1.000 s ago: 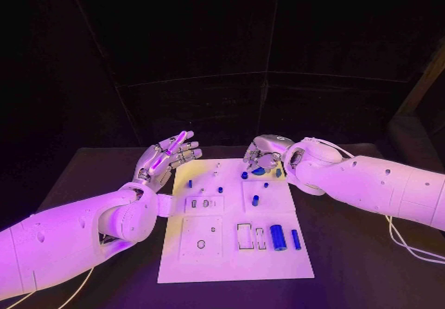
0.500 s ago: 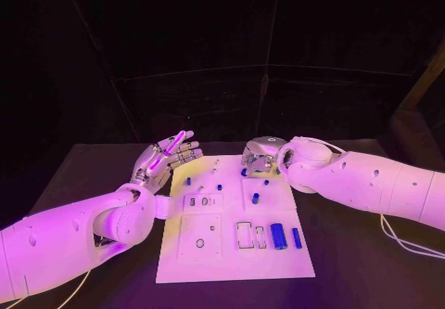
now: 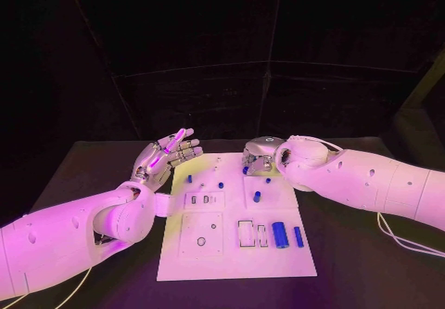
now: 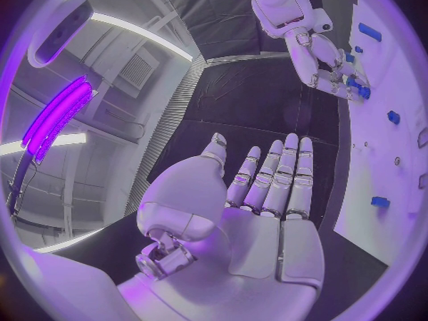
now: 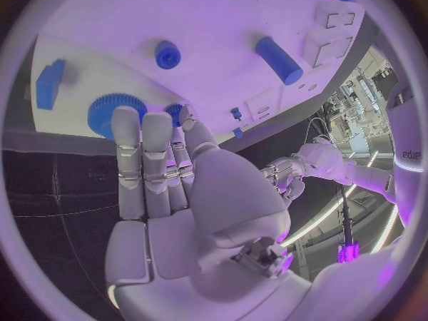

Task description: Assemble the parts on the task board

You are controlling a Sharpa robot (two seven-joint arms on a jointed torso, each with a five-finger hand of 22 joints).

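**benchrat:** Starting nearest you: the white task board [image 3: 232, 257] has two loose blue cylinders [image 3: 279, 235] lying side by side near its right edge, just beside a pair of empty rectangular slots. My guess is they're parked there waiting to be seated. Mid-board there's a small blue peg [image 3: 257, 197] standing up, and a couple more little ones past it.

**servo_sam:** And your hands?

**benchrat:** Your left hand [image 3: 167, 158] sits off the board's far left corner, palm sideways, fingers straight and spread, nothing in it. Looks like you're keeping it clear so the other arm has room. Your right hand [image 3: 258, 154] is over the board's far edge, fingers extended side by side and pointing down at the parts there.

**servo_sam:** Holding anything?

**benchrat:** Not that I can see. From your right wrist, the fingertips [image 5: 143, 125] are right at a blue gear [image 5: 114, 110], with a smaller blue gear [image 5: 175, 112] next to it, and I can't tell if they touch. I'd say you're lining up a grasp on that gear, so go slowly.
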